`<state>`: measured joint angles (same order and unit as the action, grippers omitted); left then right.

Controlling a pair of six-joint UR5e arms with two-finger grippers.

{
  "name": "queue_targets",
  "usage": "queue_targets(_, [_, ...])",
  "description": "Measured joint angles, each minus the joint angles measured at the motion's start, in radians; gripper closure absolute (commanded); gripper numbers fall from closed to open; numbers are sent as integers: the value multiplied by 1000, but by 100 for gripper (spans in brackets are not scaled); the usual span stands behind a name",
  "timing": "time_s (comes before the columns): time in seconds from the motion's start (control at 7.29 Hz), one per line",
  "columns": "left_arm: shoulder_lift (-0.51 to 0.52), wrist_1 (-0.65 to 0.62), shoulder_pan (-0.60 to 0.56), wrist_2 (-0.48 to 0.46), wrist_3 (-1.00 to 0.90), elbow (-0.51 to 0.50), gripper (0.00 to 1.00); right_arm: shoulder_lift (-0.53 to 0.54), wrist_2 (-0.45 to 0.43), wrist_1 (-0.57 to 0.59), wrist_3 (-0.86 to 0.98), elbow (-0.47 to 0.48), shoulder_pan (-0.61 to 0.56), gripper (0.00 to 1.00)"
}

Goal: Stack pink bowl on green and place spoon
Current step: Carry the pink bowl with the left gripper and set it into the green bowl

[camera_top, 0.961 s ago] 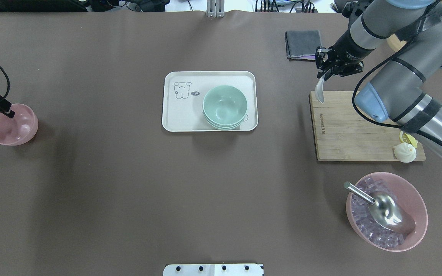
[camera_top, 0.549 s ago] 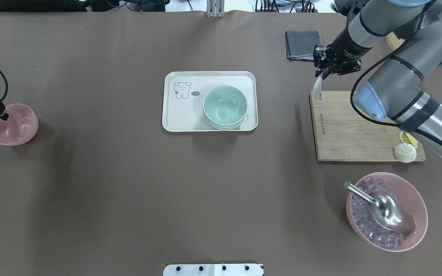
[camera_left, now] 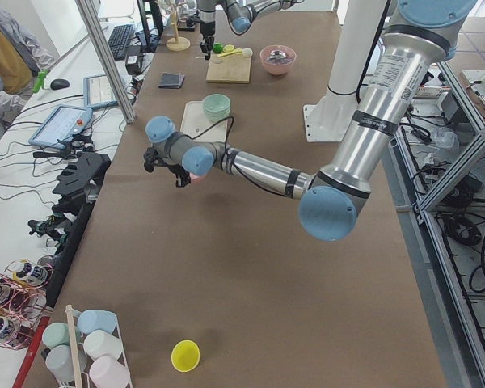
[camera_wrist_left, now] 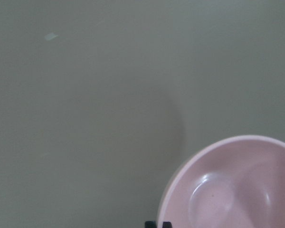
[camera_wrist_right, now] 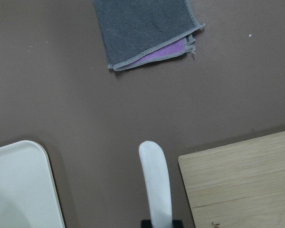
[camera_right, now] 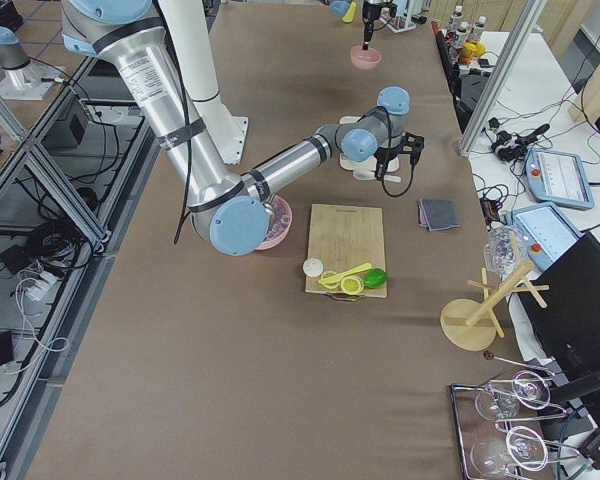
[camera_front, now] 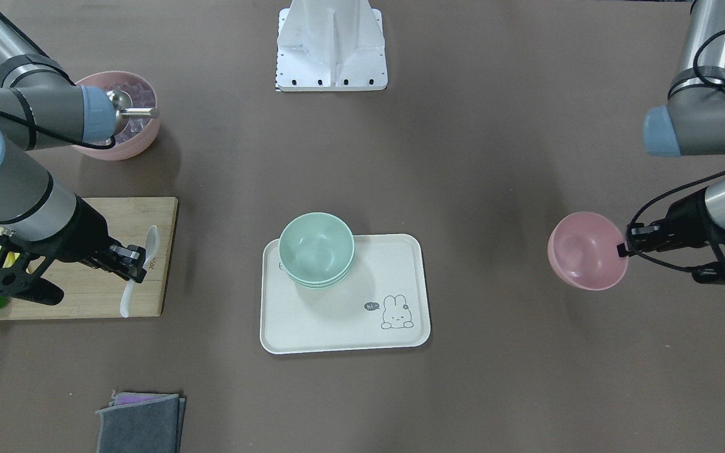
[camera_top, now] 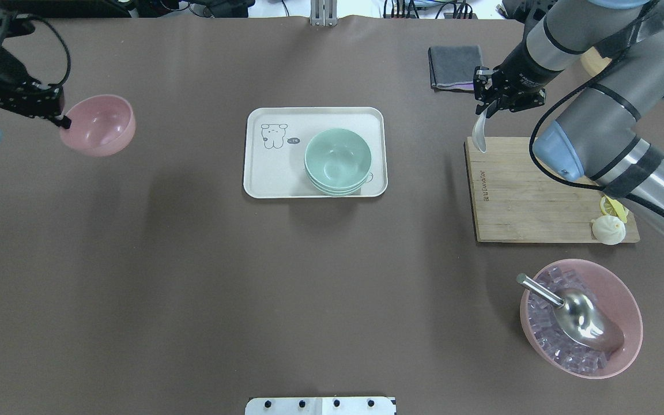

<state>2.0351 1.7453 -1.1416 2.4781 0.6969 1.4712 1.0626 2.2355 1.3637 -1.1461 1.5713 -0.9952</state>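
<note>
The small pink bowl [camera_top: 98,125] hangs tilted above the table at the far left, its shadow below it. My left gripper [camera_top: 62,121] is shut on its rim; it also shows in the front view [camera_front: 623,248] and the bowl in the left wrist view [camera_wrist_left: 232,185]. The mint-green bowl [camera_top: 338,160] sits on a white tray [camera_top: 274,178] at the table's middle. My right gripper [camera_top: 485,109] is shut on the white spoon [camera_top: 479,135], which hangs over the far left corner of a wooden cutting board [camera_top: 539,196]. The spoon also shows in the right wrist view [camera_wrist_right: 156,185].
A larger pink bowl [camera_top: 626,305] with ice cubes and a steel scoop [camera_top: 583,323] stands at the near right. A grey cloth [camera_top: 456,66] lies behind the board. A white bun [camera_top: 607,229] and lemon slice sit on the board's near right corner.
My left gripper has lifted the pink bowl off the table and carried it toward the far side and to the right. The right gripper with the spoon has barely moved.
</note>
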Motion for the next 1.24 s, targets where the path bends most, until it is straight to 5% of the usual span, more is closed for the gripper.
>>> queue_targets(0.55, [351, -9, 258, -163, 416, -67, 100, 58, 4, -3, 15, 49, -4, 100])
queue_targets(1.24, [417, 160, 374, -248, 500, -149, 100, 48, 1, -3, 8, 50, 1, 100])
